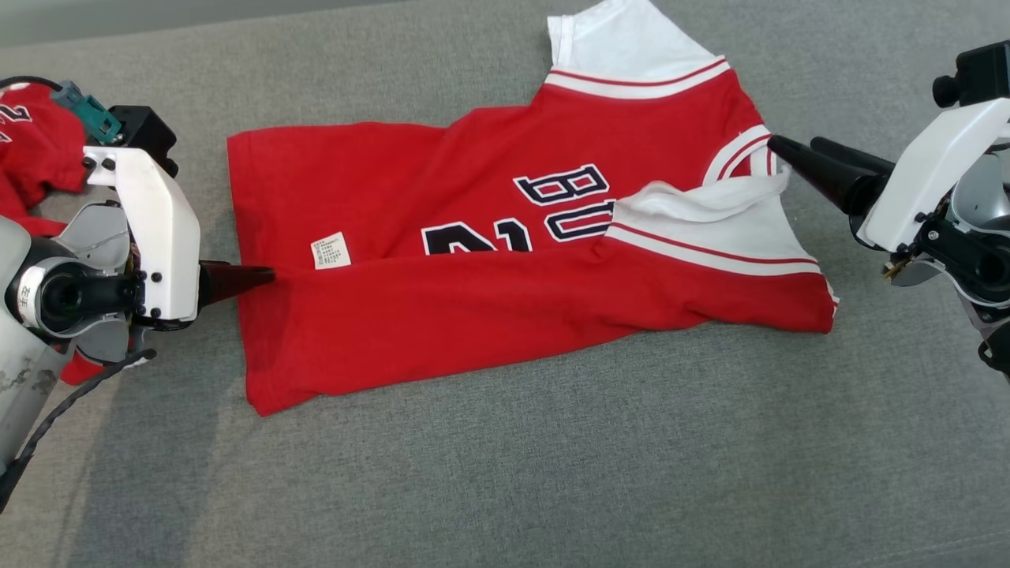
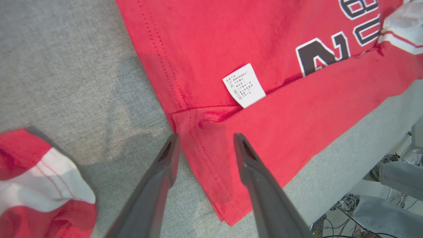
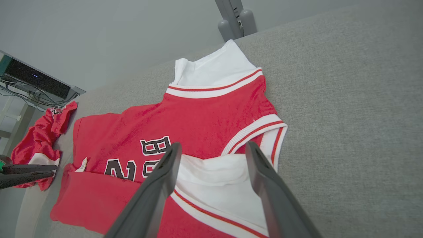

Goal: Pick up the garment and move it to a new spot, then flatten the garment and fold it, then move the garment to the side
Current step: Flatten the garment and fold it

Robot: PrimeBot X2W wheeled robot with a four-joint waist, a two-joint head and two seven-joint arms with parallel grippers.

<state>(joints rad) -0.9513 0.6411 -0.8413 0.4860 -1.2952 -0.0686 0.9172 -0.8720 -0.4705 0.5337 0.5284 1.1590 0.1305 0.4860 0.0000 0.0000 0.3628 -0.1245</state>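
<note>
**Red jersey: one lengthwise fold laid, both grippers slack**

Location: garment (image 1: 489, 315) flat at the centre of the grey padded surface (image 1: 552, 489), hem to the left, collar end to the right. Near long edge turned over toward the middle.

Left gripper (image 1: 267, 275): at the hem, where the fold meets it. Jaws parted astride the hem corner, pinching nothing.

Right gripper (image 1: 793, 146): just beside the neckline trim. Jaws parted wide, holding nothing.

Hazards, as judged:
- Lumpy second fold, from the near white sleeve (image 1: 710, 209) lying bunched in a raised ridge.
- Flap dragged askew, if a left fingertip catches the hem cloth on backing away.
- Crooked stack, from the flap's hem not lining up with the layer beneath.
- Wrong item grabbed: second red garment (image 1: 31, 150) heaped at the far left, near the left gripper.

View differences:
- Left wrist view: hem stitching and a pucker at the flap corner, both too small to judge from the head.
- Head view: whole outline, with both grippers.
</note>
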